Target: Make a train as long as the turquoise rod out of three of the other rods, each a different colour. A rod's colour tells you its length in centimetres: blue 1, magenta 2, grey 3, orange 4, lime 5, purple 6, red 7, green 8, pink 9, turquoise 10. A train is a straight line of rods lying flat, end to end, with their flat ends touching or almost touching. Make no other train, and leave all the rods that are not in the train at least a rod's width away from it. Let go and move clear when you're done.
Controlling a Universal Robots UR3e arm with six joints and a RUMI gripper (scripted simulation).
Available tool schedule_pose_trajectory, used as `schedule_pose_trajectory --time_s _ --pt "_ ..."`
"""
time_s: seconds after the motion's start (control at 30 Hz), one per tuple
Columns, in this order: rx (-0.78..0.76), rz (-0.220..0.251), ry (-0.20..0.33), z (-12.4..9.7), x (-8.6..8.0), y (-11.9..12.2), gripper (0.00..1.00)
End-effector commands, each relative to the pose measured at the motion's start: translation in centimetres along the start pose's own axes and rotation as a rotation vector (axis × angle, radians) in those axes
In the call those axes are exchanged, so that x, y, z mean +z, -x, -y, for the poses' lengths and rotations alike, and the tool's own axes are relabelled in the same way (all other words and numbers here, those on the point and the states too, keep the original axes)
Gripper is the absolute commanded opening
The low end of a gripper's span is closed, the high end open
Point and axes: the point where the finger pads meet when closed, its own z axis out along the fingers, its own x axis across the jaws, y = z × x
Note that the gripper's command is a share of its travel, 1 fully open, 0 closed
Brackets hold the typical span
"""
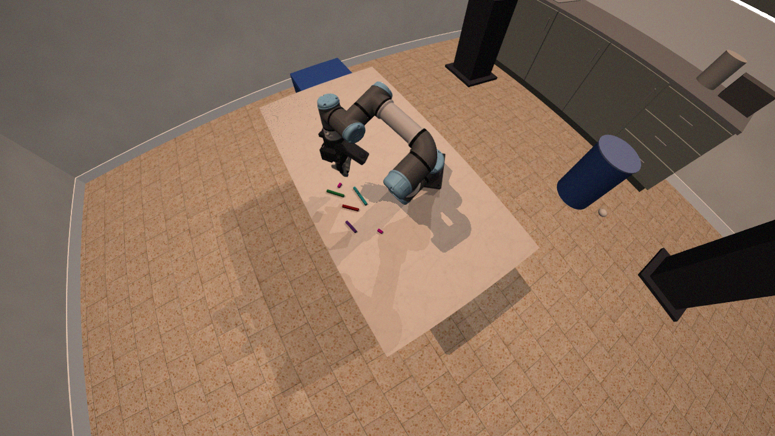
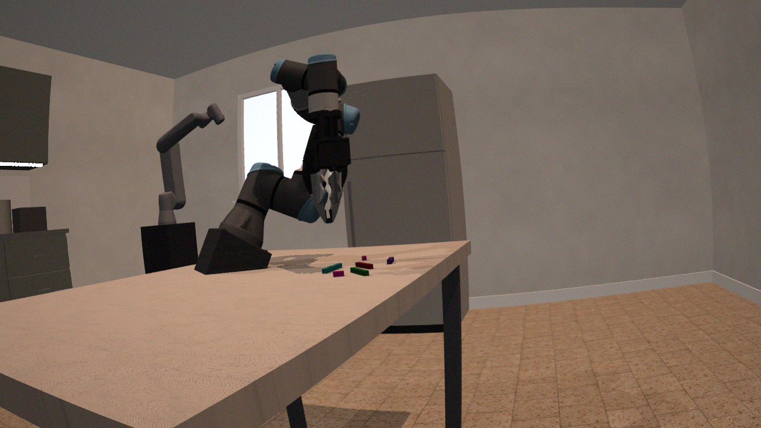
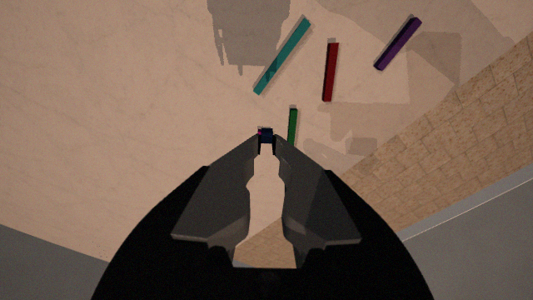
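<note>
My gripper (image 1: pixel 343 173) (image 2: pixel 329 217) (image 3: pixel 266 136) is shut on a short blue rod (image 2: pixel 329 214) (image 3: pixel 266 135), high above the table. Flat on the table lie a turquoise rod (image 1: pixel 359 196) (image 2: pixel 332 268) (image 3: pixel 283 56), a red rod (image 1: pixel 350 207) (image 2: pixel 364 264) (image 3: pixel 331 72), a green rod (image 1: pixel 335 192) (image 2: pixel 359 271) (image 3: pixel 292 125) and a purple rod (image 1: pixel 351 226) (image 2: pixel 390 260) (image 3: pixel 397 43), all apart. One magenta rod (image 1: pixel 339 185) (image 2: pixel 338 273) is near the green one, mostly hidden behind the blue rod in the wrist view. Another magenta rod (image 1: pixel 380 231) (image 2: pixel 364 258) lies farther off.
The rods lie near one long edge of the table (image 1: pixel 433 292) (image 2: pixel 213 324). The arm's base (image 1: pixel 435 176) (image 2: pixel 231 255) stands on the table beyond the turquoise rod. A blue box (image 1: pixel 320 72) stands on the floor past the table's far end.
</note>
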Motion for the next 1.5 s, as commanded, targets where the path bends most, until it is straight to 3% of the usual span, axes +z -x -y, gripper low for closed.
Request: schedule_pose_trajectory --time_s 0.0,0.93,1.47 --pt "0.156 0.001 -0.003 1.6 -0.2 -2.2 0.0" --pt "0.575 0.0 -0.003 7.2 -0.1 -8.3 0.0" --pt "0.762 0.0 -0.005 10.0 0.2 -10.5 0.0"
